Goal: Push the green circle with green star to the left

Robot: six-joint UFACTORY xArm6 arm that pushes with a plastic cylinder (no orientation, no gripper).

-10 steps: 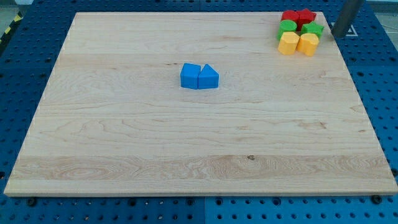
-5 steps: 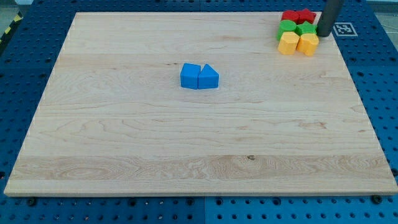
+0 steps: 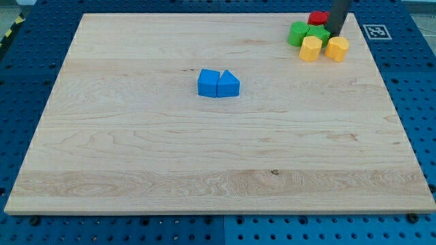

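Since the earlier frames my tip has swung in from the right edge of the board and driven into the cluster at the far right corner. Both green blocks have slid left: the green circle now sits clear to the left of where it was, with the green star touching its right side. Only one red block shows now, just beyond the star; the rod may hide the second. The two yellow blocks, whose shapes I cannot make out for sure, have spread a little apart on the near side.

The rod carries no pincer, so there is nothing to open or clench; it only shoves. My tip stands against the right side of the green star, between it and the right yellow block.

These blocks look small, rigid and light, probably sliding easily on the smooth wood, so a gentle push should be enough. There is nothing to take hold of: contact belongs on the star's right face, in line with the circle's middle, so the pair travels together. An off-centre push would likely spin the star or let the round circle roll off the line and split away.

Two blue blocks sit touching near the board's middle, well apart from the work.
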